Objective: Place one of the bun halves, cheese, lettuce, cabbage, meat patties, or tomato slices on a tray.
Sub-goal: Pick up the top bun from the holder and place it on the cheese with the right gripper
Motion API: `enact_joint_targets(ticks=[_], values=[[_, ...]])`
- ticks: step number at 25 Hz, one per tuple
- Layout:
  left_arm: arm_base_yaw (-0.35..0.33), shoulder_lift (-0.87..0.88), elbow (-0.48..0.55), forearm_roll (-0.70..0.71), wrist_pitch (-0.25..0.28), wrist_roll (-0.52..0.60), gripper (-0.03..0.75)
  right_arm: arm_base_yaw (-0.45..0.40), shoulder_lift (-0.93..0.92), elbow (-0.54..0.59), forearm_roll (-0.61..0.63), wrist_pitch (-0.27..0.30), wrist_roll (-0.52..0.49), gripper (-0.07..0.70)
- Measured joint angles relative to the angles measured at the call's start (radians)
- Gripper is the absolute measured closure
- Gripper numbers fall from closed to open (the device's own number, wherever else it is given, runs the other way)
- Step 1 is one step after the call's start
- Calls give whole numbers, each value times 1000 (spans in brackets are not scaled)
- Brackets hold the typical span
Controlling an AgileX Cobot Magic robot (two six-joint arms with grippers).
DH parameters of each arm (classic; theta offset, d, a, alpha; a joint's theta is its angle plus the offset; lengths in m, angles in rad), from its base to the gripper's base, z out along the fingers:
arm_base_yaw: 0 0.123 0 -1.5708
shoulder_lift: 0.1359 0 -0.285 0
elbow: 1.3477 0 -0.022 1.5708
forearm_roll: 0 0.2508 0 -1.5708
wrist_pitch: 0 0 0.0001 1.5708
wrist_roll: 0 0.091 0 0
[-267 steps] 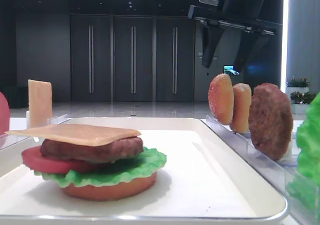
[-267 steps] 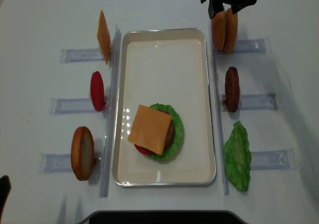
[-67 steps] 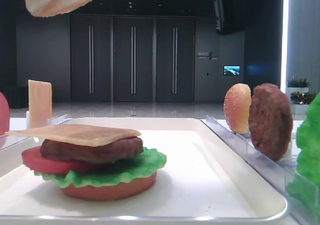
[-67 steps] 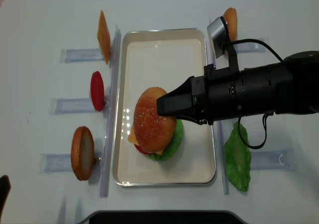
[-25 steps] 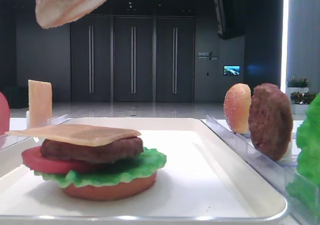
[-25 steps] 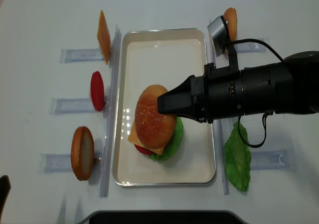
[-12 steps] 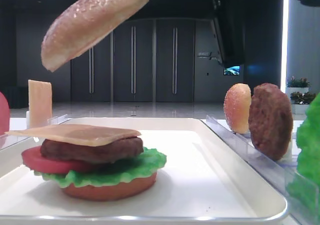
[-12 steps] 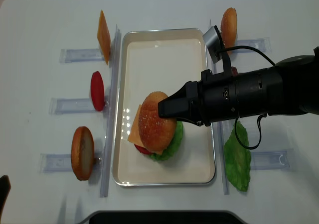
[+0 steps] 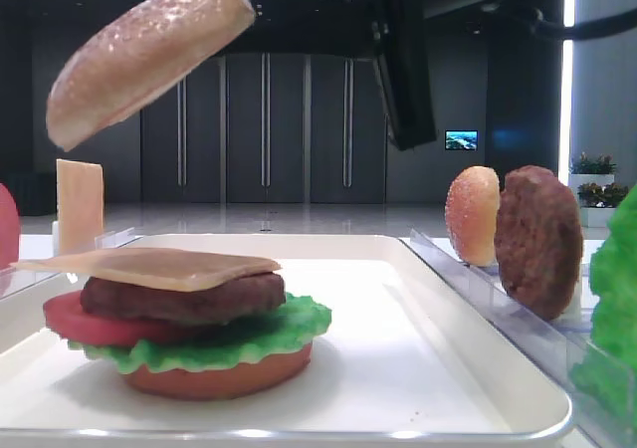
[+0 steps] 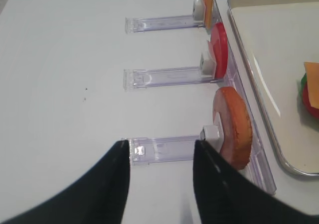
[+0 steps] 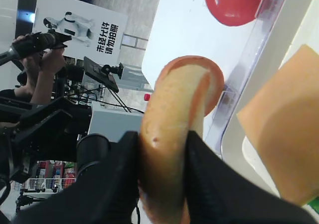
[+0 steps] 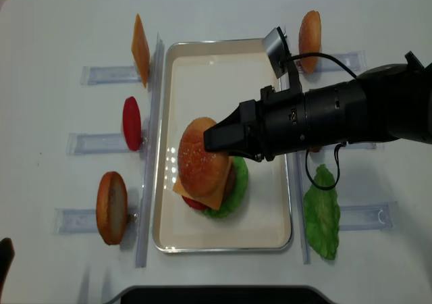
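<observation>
Right gripper (image 12: 214, 140) is clamped on the bun top (image 12: 200, 155), held tilted above the cheese (image 9: 149, 264)-capped stack on the tray (image 12: 223, 233). Advise levelling, centring, lowering before release. Left gripper (image 10: 159, 174) stands parted, idle.

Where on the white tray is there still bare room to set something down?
The far half of the tray, between its back rim and the stacked burger, is bare. A narrow strip along the near rim is free too. The middle is crowded: the right gripper holds the bun top there.
</observation>
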Motion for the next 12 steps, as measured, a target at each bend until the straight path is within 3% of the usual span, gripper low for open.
enact_joint_targets(ticks=[12], values=[[0,0,0,0,0,0,388,8,102,-8,0,2,-9,430]])
